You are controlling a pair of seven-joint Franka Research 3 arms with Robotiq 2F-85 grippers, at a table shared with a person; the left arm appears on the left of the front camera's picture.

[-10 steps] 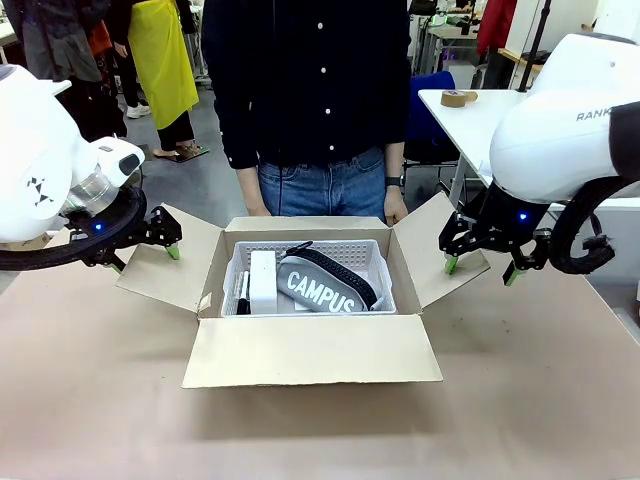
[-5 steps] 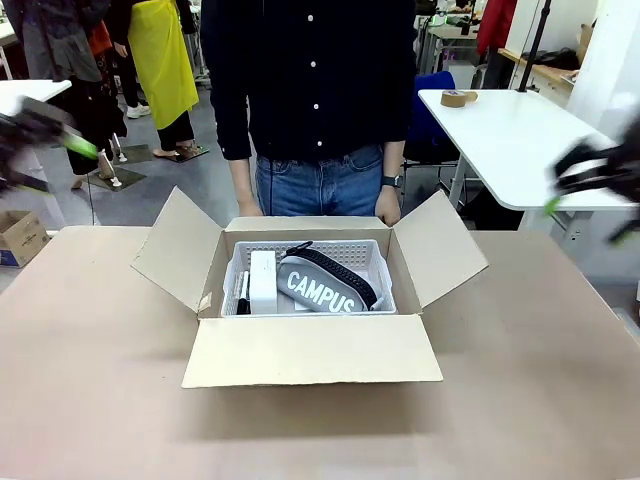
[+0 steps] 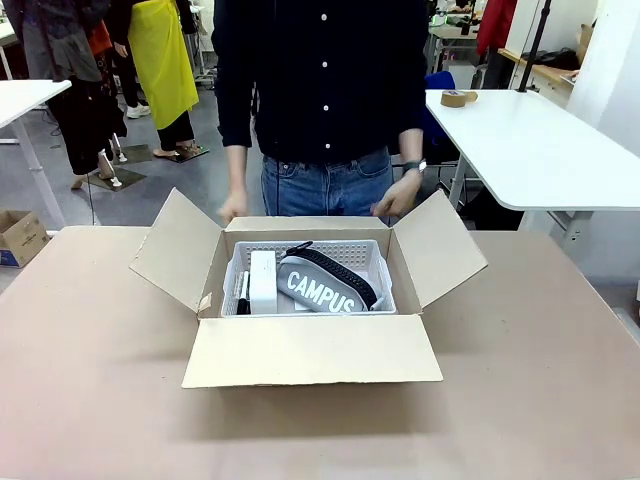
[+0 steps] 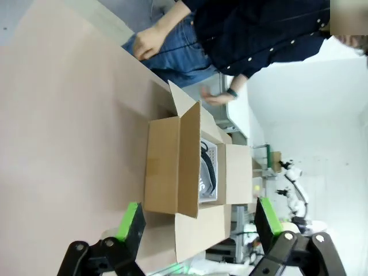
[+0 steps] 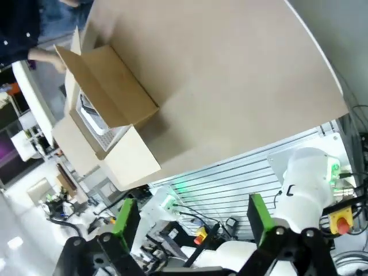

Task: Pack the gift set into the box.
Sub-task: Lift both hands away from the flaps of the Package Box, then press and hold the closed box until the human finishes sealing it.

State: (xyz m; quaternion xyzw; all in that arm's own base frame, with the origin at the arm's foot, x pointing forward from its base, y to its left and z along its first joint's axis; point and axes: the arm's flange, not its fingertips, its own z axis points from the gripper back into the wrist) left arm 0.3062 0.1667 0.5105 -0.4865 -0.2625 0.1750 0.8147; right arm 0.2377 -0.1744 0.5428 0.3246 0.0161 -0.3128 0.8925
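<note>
Basket sat inside the open box mid-counter, with the pouch lying in it. On my feeds the left end effector and right end effector hung with fingers wide apart, empty, well off the box. Person's hands hovered just behind it.

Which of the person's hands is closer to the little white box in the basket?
Their right hand, behind the carton at the white box's end. Their left hand is at the other end, past the pouch.
</note>
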